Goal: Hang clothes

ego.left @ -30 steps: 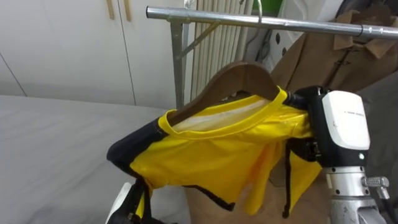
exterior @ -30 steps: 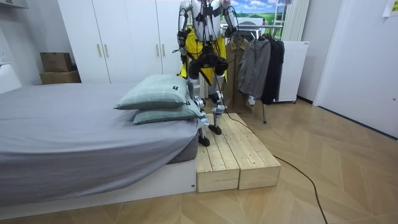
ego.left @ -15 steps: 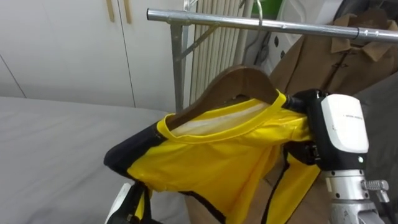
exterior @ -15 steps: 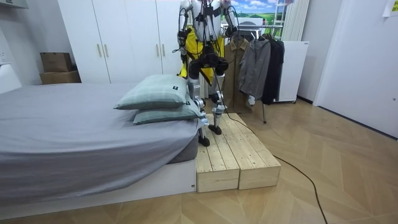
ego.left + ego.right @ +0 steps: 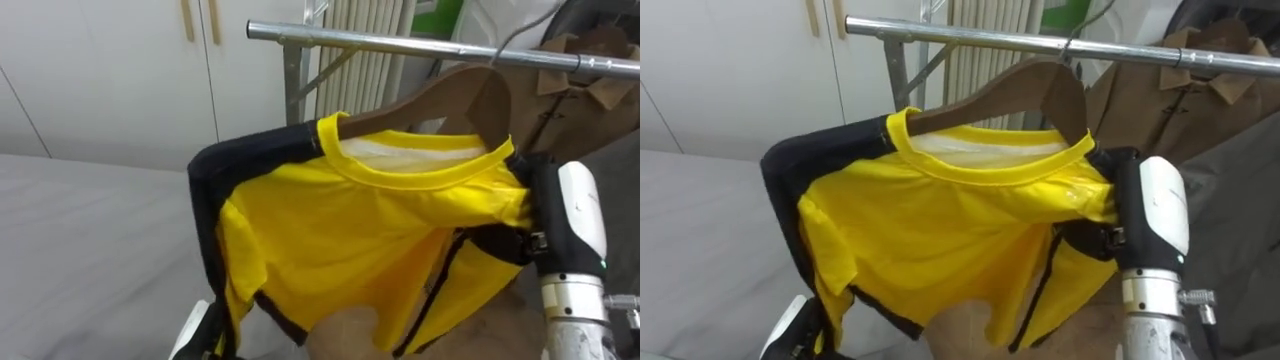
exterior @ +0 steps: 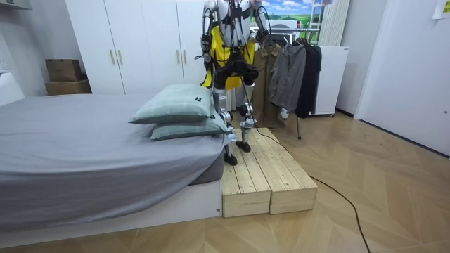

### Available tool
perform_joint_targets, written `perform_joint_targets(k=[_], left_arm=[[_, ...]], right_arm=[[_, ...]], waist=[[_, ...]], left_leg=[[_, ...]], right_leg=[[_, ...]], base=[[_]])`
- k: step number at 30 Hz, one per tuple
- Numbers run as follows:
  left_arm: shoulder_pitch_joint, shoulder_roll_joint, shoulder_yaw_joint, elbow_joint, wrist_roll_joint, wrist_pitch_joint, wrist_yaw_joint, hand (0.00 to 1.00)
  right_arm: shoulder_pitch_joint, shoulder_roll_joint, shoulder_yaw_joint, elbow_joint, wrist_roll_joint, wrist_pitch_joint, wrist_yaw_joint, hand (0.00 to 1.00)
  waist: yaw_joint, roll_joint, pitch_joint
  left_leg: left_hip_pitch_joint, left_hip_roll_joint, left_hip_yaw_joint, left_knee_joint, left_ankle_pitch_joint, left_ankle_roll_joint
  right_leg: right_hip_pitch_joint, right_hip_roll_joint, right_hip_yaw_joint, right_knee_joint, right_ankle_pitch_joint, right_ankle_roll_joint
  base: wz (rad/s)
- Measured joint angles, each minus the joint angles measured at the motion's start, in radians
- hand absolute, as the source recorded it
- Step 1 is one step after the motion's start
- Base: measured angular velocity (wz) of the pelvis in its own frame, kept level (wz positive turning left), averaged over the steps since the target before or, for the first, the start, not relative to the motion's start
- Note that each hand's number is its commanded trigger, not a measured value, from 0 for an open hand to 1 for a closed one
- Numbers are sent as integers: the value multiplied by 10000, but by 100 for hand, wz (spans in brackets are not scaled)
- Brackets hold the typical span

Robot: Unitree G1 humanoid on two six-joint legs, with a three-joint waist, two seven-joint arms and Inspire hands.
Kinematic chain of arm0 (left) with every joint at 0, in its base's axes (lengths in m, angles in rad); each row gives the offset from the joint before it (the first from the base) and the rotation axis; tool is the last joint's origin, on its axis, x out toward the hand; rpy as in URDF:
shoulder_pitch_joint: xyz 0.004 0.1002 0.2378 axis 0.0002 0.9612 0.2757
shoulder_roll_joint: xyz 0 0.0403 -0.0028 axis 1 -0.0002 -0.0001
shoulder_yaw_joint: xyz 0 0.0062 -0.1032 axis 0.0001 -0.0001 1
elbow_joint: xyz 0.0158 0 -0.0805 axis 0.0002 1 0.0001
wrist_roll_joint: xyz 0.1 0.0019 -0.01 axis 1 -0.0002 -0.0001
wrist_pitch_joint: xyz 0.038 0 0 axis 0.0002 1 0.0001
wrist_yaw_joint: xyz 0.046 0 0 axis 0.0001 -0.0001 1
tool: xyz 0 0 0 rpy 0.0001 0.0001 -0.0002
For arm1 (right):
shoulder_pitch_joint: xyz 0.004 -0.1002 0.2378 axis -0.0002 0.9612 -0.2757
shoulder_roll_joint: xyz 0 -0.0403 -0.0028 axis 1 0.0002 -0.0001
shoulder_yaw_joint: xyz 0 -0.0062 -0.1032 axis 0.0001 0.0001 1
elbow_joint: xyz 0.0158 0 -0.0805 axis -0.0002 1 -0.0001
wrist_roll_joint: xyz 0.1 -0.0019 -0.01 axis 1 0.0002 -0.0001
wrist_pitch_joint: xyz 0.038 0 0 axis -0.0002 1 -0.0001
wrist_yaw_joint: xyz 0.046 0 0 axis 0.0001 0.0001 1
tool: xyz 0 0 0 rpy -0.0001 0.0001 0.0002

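**Hanger level with the rail, hook not clearly over it**

Our right hand (image 5: 572, 225) comes in from the right with its white back towards us. It is closed on the right shoulder of the yellow shirt with black sleeves (image 5: 370, 220), where the cloth covers that end of the brown wooden hanger (image 5: 465, 90), and it carries both in the air. Our left hand (image 5: 198, 335) sits at the lower left, under the hanging black sleeve, and we cannot tell whether it is open or closed.

From the right hand the hanger runs off to our left. Its long axis lies roughly along the grey metal rail (image 5: 390, 40) and just below it, with the left arm sloping down a little. The thin wire hook (image 5: 530, 32) rises from the hanger's neck, up and to the left of the right hand, and crosses the rail. Its top is cut off at the upper edge, so we cannot say whether it is caught over the rail or only stands beside it.

We judge that the coming move turns on this: the hook must pass over the rail and settle there, and the right hand, being nearer, is placed to do it. A brown coat (image 5: 585, 70) hangs on the rail close to the right, so room on that side looks tight.

In the room view we stand on a pale wooden platform (image 6: 271, 179) beside the grey bed (image 6: 84, 147), facing the clothes rack.
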Motion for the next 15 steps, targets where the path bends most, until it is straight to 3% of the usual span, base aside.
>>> perform_joint_targets(k=[5, 9, 15], left_arm=[[160, 32, 65, -247, -6, 32, -156, 0], [163, 33, 283, -249, 21, 38, -294, 0], [183, 45, 484, -262, 317, 36, -446, 0]], right_arm=[[-298, -297, -86, 279, 711, 426, 257, 100], [-510, -483, -119, 451, 1580, 518, 676, 100], [-1695, -675, -326, 1532, 1786, 557, 1458, 100]], waist=[[26, -90, 40], [168, -250, 120], [275, -432, 128]], left_leg=[[11, 27, -95, -14, 23, -41], [88, 57, -155, -18, 49, -85], [-25, 57, -235, -8, 71, -121]], right_leg=[[36, 3, -74, -13, -9, -30], [122, 9, -126, -21, -14, -71], [39, -16, -215, -14, 4, -106]], base=[[5], [3], [4]])
